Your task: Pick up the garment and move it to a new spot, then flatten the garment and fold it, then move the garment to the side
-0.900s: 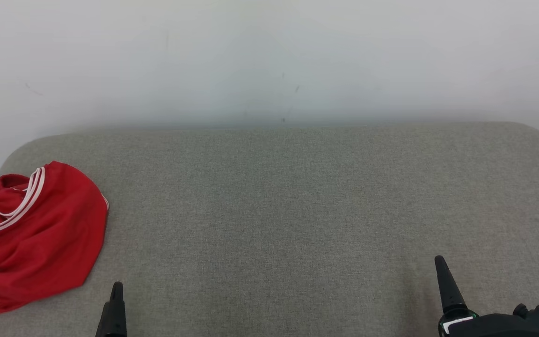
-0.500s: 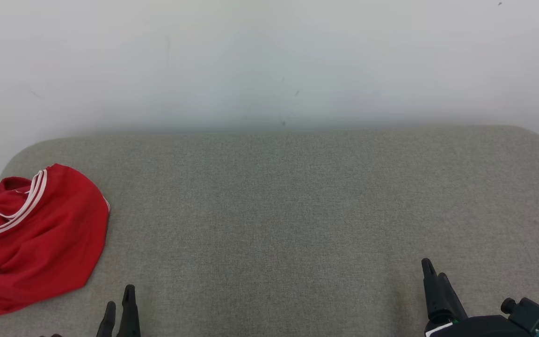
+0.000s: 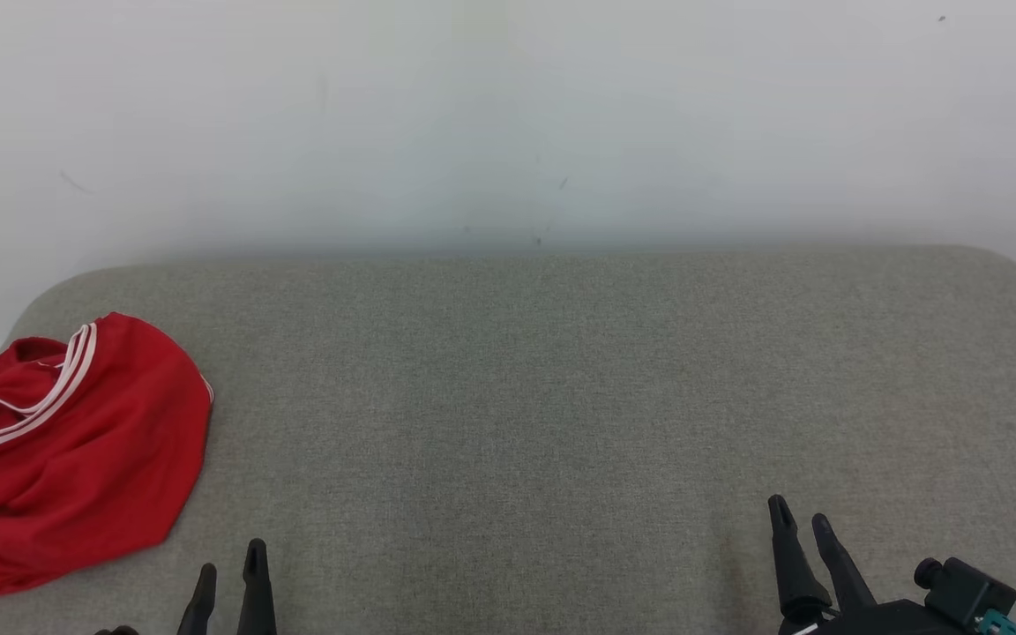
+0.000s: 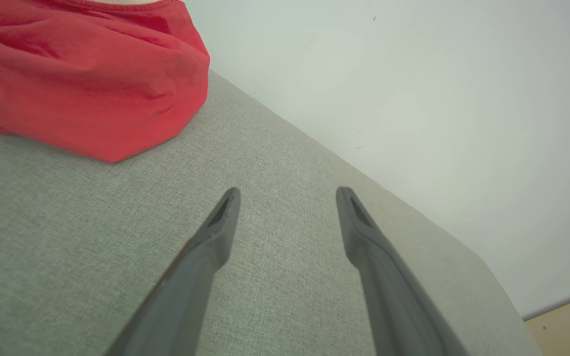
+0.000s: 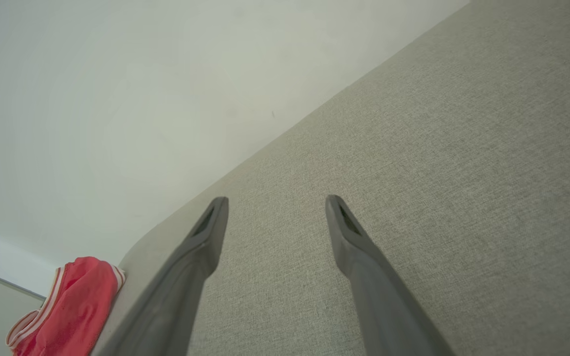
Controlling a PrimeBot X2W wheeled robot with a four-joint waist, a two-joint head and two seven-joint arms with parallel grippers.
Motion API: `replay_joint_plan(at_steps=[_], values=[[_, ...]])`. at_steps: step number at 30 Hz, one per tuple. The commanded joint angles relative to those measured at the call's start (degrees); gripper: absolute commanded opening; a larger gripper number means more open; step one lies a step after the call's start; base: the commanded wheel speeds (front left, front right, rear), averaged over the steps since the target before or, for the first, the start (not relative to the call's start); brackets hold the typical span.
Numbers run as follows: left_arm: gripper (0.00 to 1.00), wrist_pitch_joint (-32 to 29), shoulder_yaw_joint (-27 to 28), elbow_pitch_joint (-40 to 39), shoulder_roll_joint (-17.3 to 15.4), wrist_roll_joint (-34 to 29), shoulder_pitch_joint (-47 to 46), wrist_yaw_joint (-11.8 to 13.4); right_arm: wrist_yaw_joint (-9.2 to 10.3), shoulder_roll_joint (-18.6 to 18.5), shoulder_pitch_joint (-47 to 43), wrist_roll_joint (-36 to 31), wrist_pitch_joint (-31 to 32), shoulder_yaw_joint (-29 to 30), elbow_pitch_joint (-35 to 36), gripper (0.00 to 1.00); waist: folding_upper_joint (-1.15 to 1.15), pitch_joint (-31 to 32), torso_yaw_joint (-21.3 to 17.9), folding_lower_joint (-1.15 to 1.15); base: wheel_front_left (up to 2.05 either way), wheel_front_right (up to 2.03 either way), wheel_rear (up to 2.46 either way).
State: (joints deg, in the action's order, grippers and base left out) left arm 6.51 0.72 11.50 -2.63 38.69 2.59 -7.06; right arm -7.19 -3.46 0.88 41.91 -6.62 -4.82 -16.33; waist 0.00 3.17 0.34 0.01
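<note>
Far left on the bench (image 3: 517, 397), the red garment (image 3: 67, 459) lies in a crumpled heap, forward and to the left of the left pincer (image 3: 230, 564). It is near the pincer but not touching, and part of it runs off the head view's left edge. The right pincer (image 3: 799, 516) sits toward the near right of the bench, well apart from the cloth w/ bare upholstery between, so I judge the left arm the nearer one for the pick.

Both pincers are released: fingers spread, nothing between them, tips low over the bench.

The heap's long axis runs approx. far-to-near along the bench's left end, w/ its rounded edge facing the bench's middle. The cloth is thin, soft, matt red w/ white stripe trim curving across the far part. It's prob. sports shorts, but I can't confirm while it's bunched. The folds are loose, so it should pinch easily but drape and drag.

The bench top is grey woven fabric, flat, w/ rounded corners, set against a plain pale wall (image 3: 508, 115).
</note>
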Motion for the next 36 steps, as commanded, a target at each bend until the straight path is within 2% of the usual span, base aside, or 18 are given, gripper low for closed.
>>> replay_joint_plan(at_steps=[1,26,36], values=[[1.00,0.6,0.0,-0.8,-0.4,-1.9,0.3,0.0,-0.31,-0.2,-0.1,-1.9,-0.6,-0.4,0.3,1.00,0.00,0.1,0.0,-0.01,0.00,0.00,0.00],[1.00,4.2,1.2,1.5,-0.5,-17.1,1.5,0.4,-0.38,0.4,0.0,-17.7,-4.2,-2.0,-3.6,1.00,0.00,0.7,0.1,-0.01,0.00,0.00,0.00],[1.00,5.5,1.7,2.2,-0.5,-22.2,2.0,0.6,-0.36,0.6,0.1,-26.4,-5.3,-1.1,-4.6,1.00,0.00,0.9,0.1,-0.01,0.00,0.00,0.00]])
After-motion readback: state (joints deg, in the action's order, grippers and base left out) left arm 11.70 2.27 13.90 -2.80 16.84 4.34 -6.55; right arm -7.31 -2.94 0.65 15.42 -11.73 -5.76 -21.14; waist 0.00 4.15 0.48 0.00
